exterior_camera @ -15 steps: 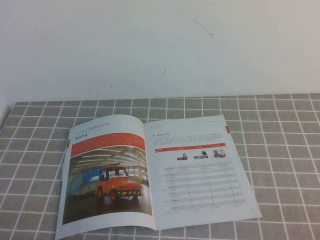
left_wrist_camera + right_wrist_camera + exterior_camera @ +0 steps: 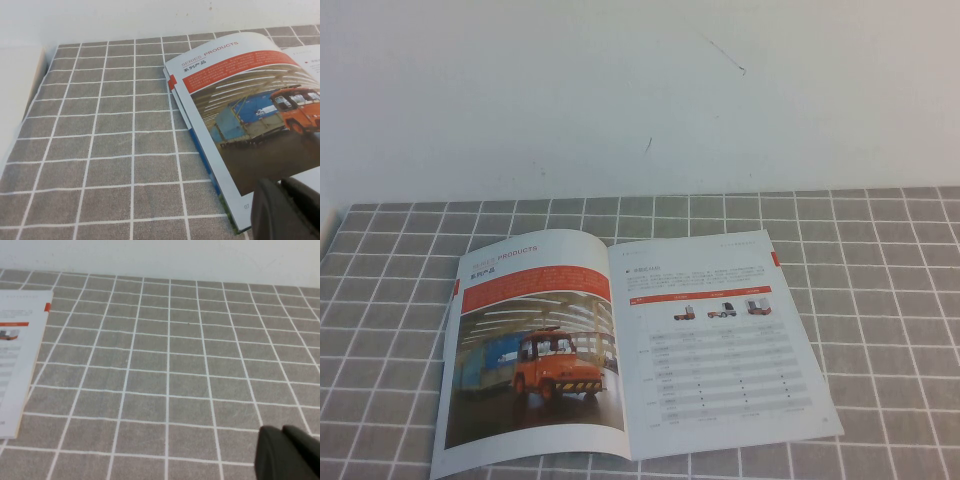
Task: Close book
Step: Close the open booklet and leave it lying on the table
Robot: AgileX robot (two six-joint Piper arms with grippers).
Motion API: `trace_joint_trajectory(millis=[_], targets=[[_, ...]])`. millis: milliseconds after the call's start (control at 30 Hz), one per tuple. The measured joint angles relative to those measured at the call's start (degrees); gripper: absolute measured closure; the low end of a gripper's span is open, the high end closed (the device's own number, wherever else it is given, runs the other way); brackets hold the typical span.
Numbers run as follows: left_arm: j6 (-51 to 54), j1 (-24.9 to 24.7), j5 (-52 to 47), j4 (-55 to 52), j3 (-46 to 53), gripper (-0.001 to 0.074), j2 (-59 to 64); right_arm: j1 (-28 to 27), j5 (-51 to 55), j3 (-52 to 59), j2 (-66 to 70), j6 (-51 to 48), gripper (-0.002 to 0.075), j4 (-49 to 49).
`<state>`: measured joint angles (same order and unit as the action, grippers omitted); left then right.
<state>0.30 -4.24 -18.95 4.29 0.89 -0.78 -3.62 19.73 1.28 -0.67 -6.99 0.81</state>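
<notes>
One book [image 2: 630, 345] lies open on the worktop [image 2: 880, 300]; left gripper [image 2: 286, 210] near its corner, right gripper [image 2: 286, 454] apart (open or closed: cannot tell).

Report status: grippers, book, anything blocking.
Left gripper beside book, at its left page's near corner. Right gripper over bare cloth, right of book, apart from it. Book open, lying on cloth. Nothing on its pages.
</notes>
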Motion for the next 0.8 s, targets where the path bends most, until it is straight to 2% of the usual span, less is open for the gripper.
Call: trace_joint_trajectory(millis=[800], targets=[[2.42, 0.00, 3.18, -0.41, 0.33, 0.0738, 0.00, 0.00, -0.59, 0.00, 0.00, 0.00, 0.0729, 0.00]])
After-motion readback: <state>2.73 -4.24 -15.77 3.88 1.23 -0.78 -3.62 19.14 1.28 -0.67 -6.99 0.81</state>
